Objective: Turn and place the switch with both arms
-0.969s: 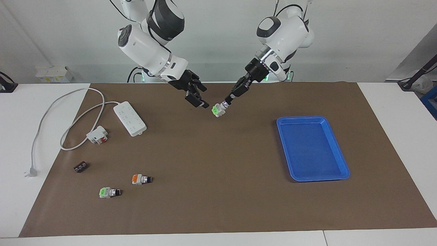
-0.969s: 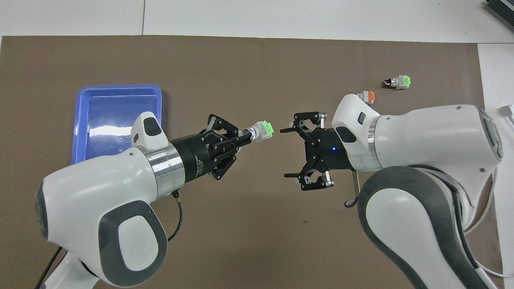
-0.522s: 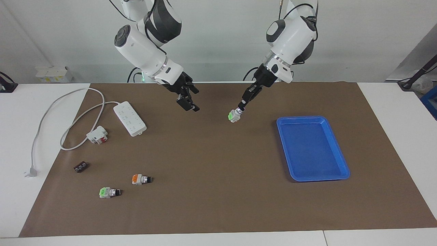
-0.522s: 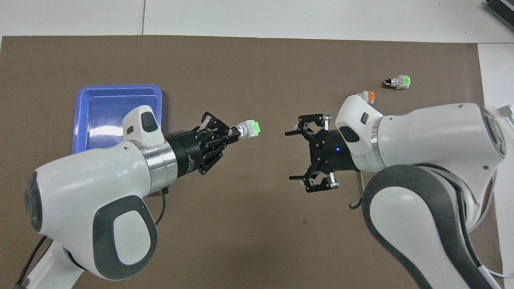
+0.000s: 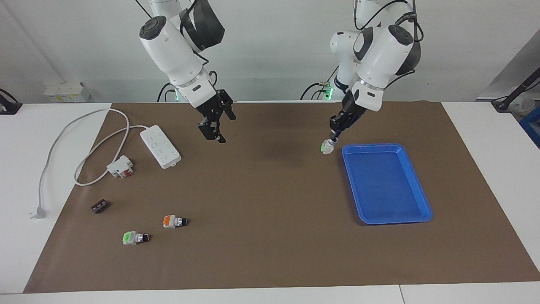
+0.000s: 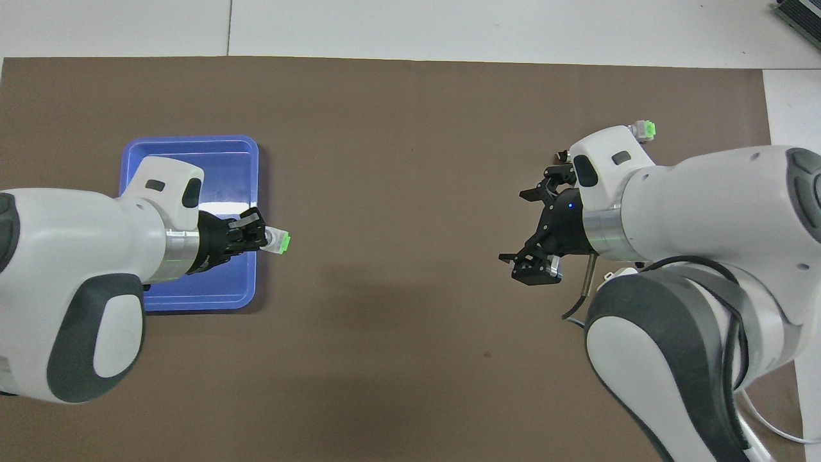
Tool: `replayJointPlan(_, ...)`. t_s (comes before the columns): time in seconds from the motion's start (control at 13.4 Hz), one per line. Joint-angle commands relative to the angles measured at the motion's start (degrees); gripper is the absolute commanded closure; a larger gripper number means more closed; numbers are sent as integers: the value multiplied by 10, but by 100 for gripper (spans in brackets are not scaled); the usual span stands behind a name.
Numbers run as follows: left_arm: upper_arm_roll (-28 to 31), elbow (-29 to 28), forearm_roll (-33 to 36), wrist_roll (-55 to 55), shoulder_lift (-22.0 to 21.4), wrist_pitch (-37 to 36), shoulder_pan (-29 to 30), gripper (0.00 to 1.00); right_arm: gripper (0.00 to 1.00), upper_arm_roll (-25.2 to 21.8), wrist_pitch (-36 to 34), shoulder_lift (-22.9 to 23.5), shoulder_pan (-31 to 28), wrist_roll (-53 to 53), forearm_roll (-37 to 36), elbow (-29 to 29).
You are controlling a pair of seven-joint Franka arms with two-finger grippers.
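The switch (image 5: 326, 147) has a whitish body, a bright green block and a silver collar. It hangs block-down from my left gripper (image 5: 333, 136), which is shut on its knob end. In the overhead view the left gripper (image 6: 263, 237) and the switch (image 6: 279, 242) are at the blue tray's (image 6: 192, 142) edge. In the facing view the switch hangs over the mat just beside the tray (image 5: 371, 146), at its corner nearest the robots. My right gripper (image 5: 212, 131) hangs open and holds nothing, over the mat beside the power strip. The overhead view also shows this right gripper (image 6: 517, 226) standing open.
A white power strip (image 5: 160, 146) with its cord lies toward the right arm's end of the table. Near it are a white-and-red part (image 5: 120, 166) and a small dark block (image 5: 99, 207). An orange-block switch (image 5: 174, 221) and a bright green one (image 5: 135, 238) lie farther from the robots.
The left arm has swung the held switch from over the middle of the mat to the tray's edge. The right arm has drawn back toward its own end and stayed open.
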Motion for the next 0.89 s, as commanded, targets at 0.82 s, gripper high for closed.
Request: replayJointPlan(0.82, -5, -95, 101, 337, 7, 54, 190, 98, 0, 2, 35, 62, -70, 526, -166, 151)
